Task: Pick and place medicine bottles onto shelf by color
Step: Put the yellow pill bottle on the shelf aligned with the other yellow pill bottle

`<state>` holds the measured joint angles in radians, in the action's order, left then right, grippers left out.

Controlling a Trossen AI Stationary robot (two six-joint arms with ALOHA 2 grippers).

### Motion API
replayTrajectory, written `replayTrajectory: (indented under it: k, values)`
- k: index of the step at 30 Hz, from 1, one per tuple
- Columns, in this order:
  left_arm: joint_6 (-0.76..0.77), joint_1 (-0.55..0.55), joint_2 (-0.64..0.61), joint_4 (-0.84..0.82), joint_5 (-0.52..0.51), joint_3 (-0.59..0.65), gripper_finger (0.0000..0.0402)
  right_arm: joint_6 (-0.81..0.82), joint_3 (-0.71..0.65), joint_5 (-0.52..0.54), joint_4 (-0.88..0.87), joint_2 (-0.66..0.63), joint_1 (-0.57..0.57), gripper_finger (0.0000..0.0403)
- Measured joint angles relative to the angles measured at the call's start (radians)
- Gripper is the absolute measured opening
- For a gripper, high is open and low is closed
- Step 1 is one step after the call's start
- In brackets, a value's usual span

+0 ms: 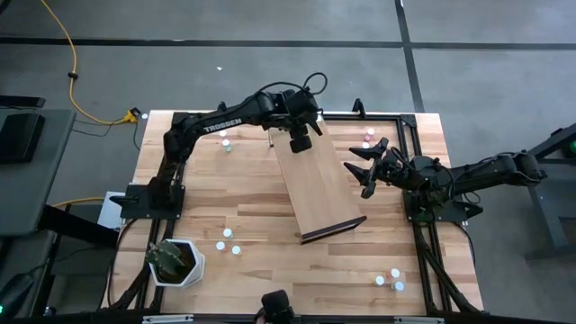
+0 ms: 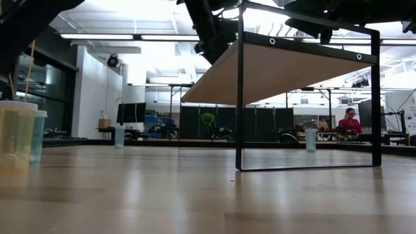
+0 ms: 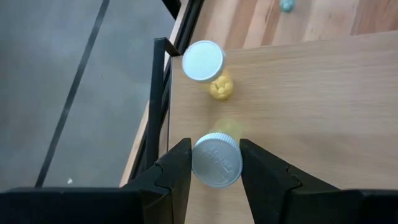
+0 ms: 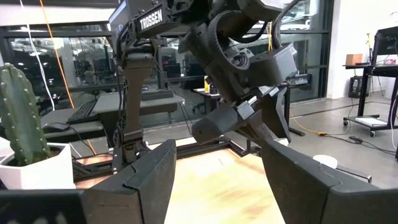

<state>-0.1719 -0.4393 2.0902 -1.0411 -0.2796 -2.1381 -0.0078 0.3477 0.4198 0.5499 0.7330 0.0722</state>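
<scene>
1. From overhead, the left gripper [image 1: 301,142] hangs over the far end of the tilted shelf [image 1: 317,184]; the right gripper [image 1: 367,167] waits just beside the shelf's right edge, fingers spread and holding nothing. Loose medicine bottles [image 1: 229,246] lie scattered on the surface [image 1: 261,270], some near a potted cactus [image 1: 174,260].
2. At surface height, the shelf shows as a sloped board in a dark frame, a yellow bottle [image 2: 15,134] near the lens; beyond is a bright workshop with desks and a seated person [image 2: 349,121].
3. Past the left wrist, the fingers [image 3: 176,173] clasp a white-capped bottle [image 3: 216,160] over the shelf corner, near a yellow bottle [image 3: 208,67] already standing there. This looks like the placing step: next, lower it beside its colour-mate, release gently, and stay clear of the edge.
4. Past the right wrist, the left arm's gripper fills the view, windows behind.
</scene>
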Motion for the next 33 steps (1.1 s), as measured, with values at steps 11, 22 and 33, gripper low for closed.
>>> replayTrajectory:
  k: [11,22,33]
  values:
    - [-0.023,-0.020,0.007,0.000,0.052,0.000,0.0115,0.000,0.000,0.000,0.000,0.000,0.000,0.0229]
    - [-0.023,-0.026,0.007,0.000,0.052,0.000,0.0115,0.000,0.000,0.000,0.000,0.000,0.000,0.0229]
    - [-0.023,-0.026,0.007,0.000,0.052,0.000,0.0132,0.000,0.000,0.000,0.000,0.000,0.000,0.0229]
